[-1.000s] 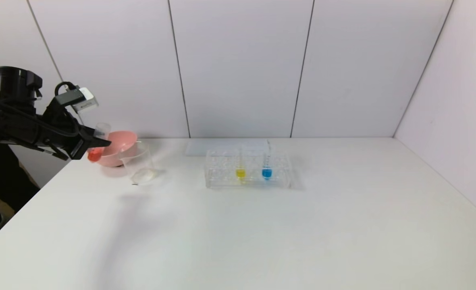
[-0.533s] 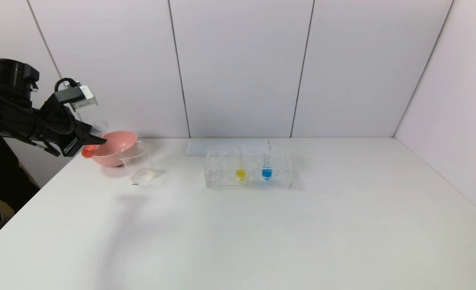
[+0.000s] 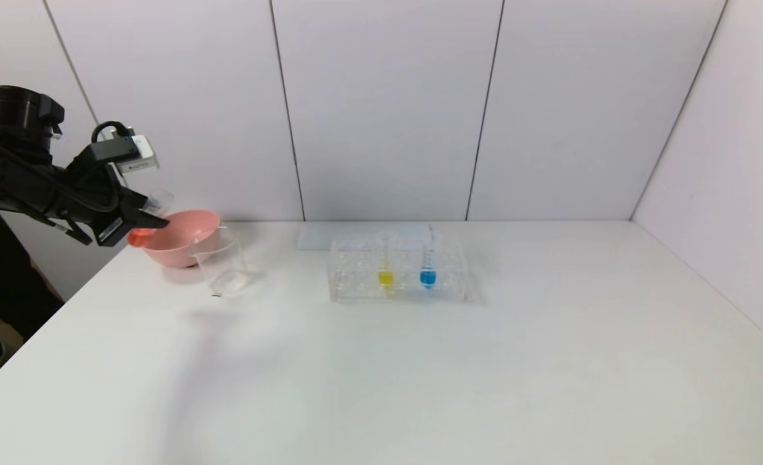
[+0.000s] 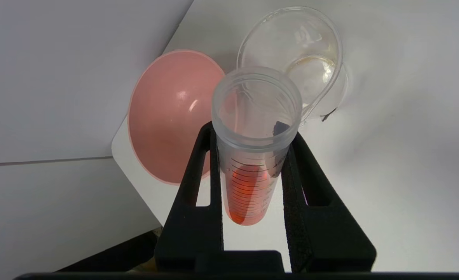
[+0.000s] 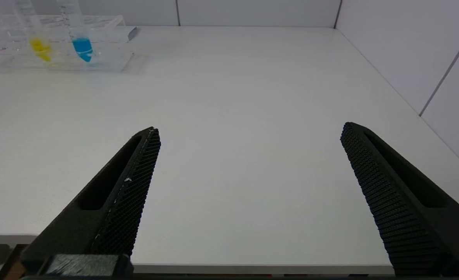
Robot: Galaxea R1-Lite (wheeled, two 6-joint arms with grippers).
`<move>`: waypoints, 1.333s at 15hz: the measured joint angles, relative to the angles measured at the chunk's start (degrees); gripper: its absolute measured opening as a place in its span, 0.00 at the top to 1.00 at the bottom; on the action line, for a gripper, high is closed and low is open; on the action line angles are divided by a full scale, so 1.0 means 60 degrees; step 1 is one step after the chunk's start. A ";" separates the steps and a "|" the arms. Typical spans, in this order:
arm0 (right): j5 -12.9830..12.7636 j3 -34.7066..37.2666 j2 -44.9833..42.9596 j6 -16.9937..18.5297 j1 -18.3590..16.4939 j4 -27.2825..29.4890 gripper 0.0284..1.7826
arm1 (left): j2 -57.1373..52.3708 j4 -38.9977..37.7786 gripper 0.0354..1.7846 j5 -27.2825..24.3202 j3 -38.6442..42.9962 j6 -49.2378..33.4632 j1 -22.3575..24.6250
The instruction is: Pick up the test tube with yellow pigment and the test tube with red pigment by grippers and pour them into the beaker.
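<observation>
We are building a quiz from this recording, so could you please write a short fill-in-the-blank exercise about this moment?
1. The left gripper is shut on the test tube holding ____ liquid.
2. In the tube rack, the yellow tube stands beside a ____ one.
3. The beaker stands next to a ____ bowl.
4. The right gripper has its jaws ____.

Missing words: red; blue; pink; open

Bystanders on the white tabletop [image 3: 420, 374]

A pink bowl [image 3: 184, 236] sits upright at the far left corner, its inside bare in the left wrist view — nothing in it. Near the middle stands a clear boxy tube rack [image 3: 397, 274]; in it, upright, is a tube of blue liquid [image 3: 428, 274]. Just behind the rack lies a flat pale sheet [image 3: 349, 234] — against the grey panelled wall [image 3: 387, 110].
</observation>
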 joint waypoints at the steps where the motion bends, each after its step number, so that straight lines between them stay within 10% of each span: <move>1: 0.0004 0.0000 0.0000 0.0000 0.0000 0.0000 0.05 | 0.0061 0.0274 0.76 0.0000 -0.0211 0.0209 -0.0004; 20: -0.0002 0.0000 0.0000 -0.0004 0.0000 0.0000 0.05 | 0.1245 0.3306 0.76 0.1126 -0.2924 0.2572 0.0024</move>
